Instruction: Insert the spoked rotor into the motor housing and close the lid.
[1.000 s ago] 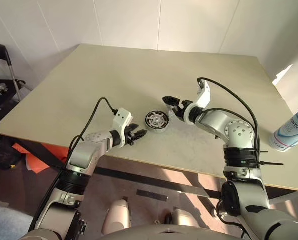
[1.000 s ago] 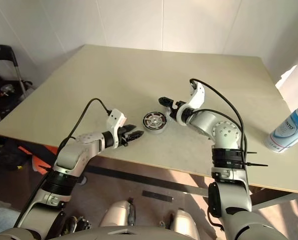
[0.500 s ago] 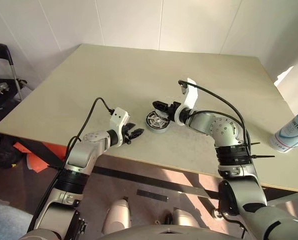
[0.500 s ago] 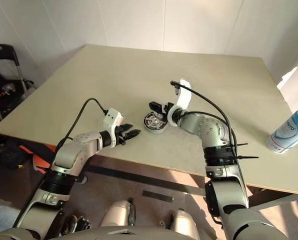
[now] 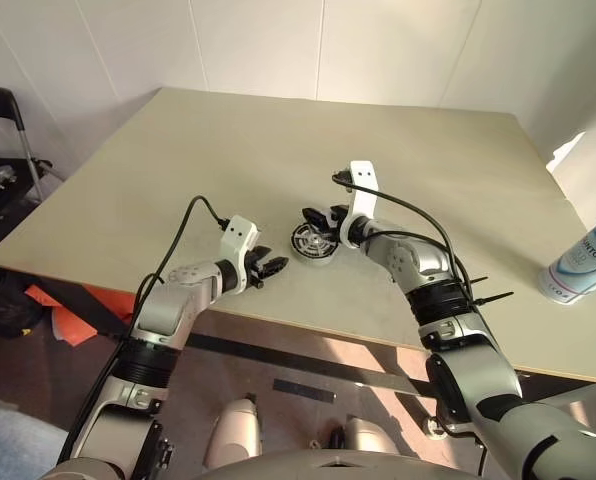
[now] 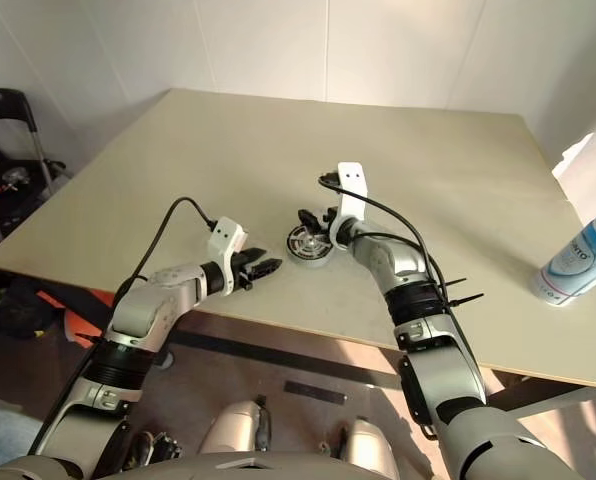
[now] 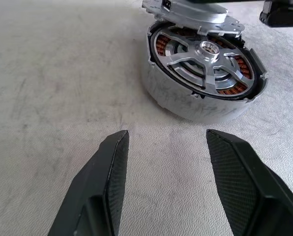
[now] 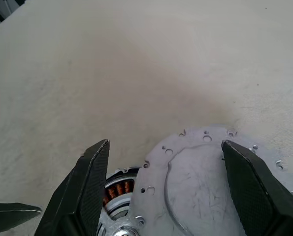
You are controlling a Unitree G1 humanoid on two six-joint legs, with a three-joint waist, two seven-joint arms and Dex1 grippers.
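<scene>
The motor housing (image 5: 313, 241) is a round silver puck near the table's front edge, with copper windings showing inside. The spoked rotor (image 7: 186, 49) sits in it, spokes and hub showing. The lid (image 8: 205, 182), a flat silver disc with small holes, lies askew over the housing's far rim (image 7: 195, 12) and covers only part of it. My right gripper (image 5: 316, 217) hovers open just behind the housing, a finger (image 8: 95, 187) on either side of the lid, apart from it. My left gripper (image 7: 163, 135) is open and empty, a short way to the left of the housing.
A white and blue spray can (image 5: 581, 262) stands at the table's right edge. The tan table (image 5: 278, 140) stretches bare behind the housing. A black chair (image 5: 3, 120) stands off the table's left side. The table's front edge runs just under my left arm.
My right gripper has swung left and forward to a spot over the housing's far side, and its wrist has rolled. The left gripper and the housing have stayed put.
</scene>
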